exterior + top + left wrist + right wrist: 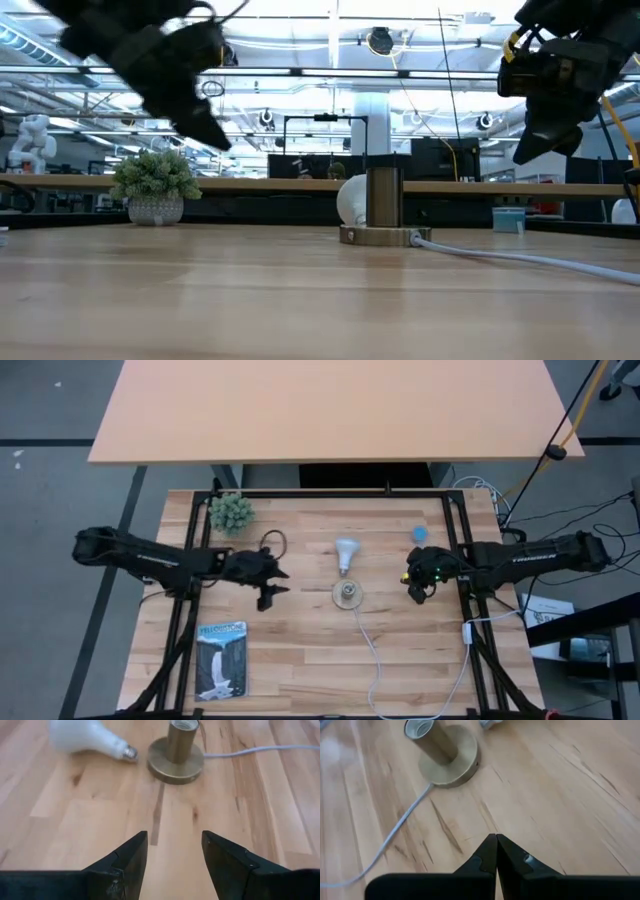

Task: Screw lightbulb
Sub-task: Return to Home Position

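The white lightbulb (346,554) lies on its side on the wooden table, its grey screw base (129,753) pointing at the brass socket (347,594), which stands upright on its round base with a white cord (372,650). The bulb also shows in the left wrist view (82,736); in the low view it is mostly hidden behind the socket (384,205). My left gripper (272,582) hovers open and empty to the left of the socket. My right gripper (415,582) hovers shut and empty to the right of it.
A small potted plant (231,512) stands at the far left. A booklet (221,658) lies at the near left. A small blue round object (419,533) sits at the far right. The cord runs from the socket to the table's near edge.
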